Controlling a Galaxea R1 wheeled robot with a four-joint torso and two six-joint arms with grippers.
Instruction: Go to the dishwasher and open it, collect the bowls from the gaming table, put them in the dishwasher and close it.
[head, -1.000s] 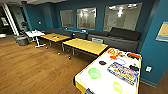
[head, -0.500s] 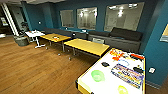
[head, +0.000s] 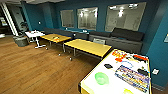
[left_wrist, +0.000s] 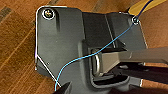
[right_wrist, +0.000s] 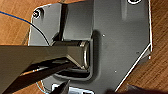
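Note:
The gaming table (head: 92, 85) is the long white-topped table at the lower right of the head view, with colourful board games on it. A round lime-green bowl (head: 101, 78) lies on its near left part. A second lime-green shape (head: 128, 91), cut by the picture's lower edge, lies farther right on the same top. The dishwasher is out of view. The left wrist view looks past my own dark plate onto wooden floor (left_wrist: 15, 42), and so does the right wrist view, with floor (right_wrist: 160, 67) beside the plate.
Two yellow wooden tables (head: 87, 47) (head: 55, 38) stand in the middle of the room. A small white table (head: 35, 34) and a grey bin (head: 21, 41) are at the far left. Dark sofas (head: 125, 37) line the blue back wall. Wooden floor (head: 37, 70) spreads left of the gaming table.
The whole head picture has shifted slightly, so the camera has moved; the white table and green bowl now sit a little lower and nearer. Nothing on the table has moved.

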